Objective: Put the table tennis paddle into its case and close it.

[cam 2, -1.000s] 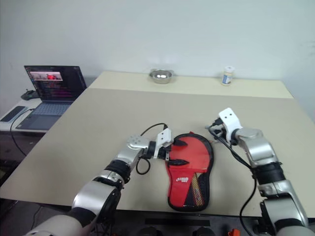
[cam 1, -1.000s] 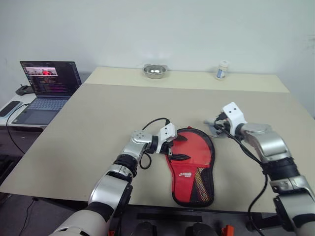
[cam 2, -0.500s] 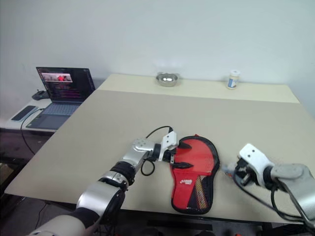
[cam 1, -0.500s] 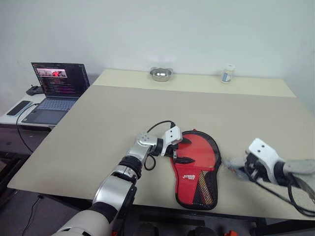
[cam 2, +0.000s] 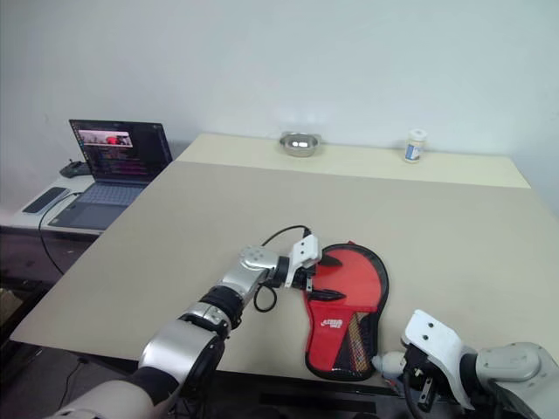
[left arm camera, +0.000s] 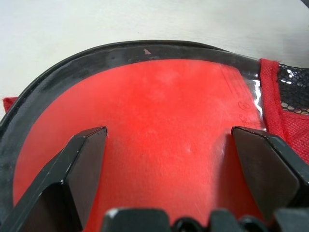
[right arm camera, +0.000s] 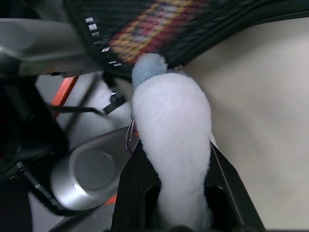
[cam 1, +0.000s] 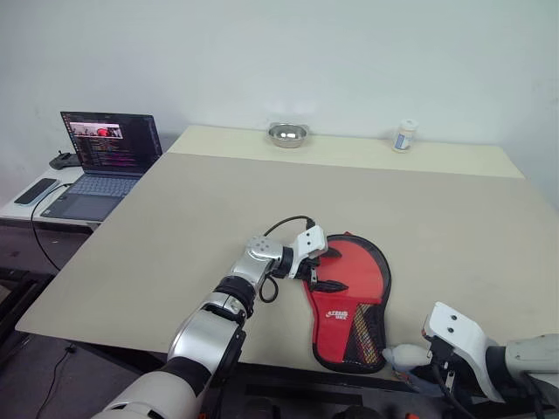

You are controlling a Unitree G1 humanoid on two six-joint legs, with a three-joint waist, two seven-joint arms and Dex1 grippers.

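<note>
Left wrist view: left gripper (left arm camera: 166, 159) spread wide over the table tennis paddle (left arm camera: 145, 140), grasping nothing.

Its two black fingers (left arm camera: 84, 164) stand far apart above the red rubber face, which lies inside the case (left arm camera: 58, 77), the black zipper edging curving round it. In the head views that gripper (cam 1: 316, 266) sits at the case's (cam 1: 354, 301) left rim near the round end; the red mesh side faces up, the narrow end pointing toward the table's (cam 1: 175, 227) near edge. The right gripper (right arm camera: 171, 193) is clenched on a white fluffy object (right arm camera: 171, 145) with a pale blue tip, just beside the case's narrow end at the table's near edge. A metal bowl (cam 1: 287, 133), a small jar (cam 1: 403, 136) and a laptop (cam 1: 100, 157) stand well apart.
</note>
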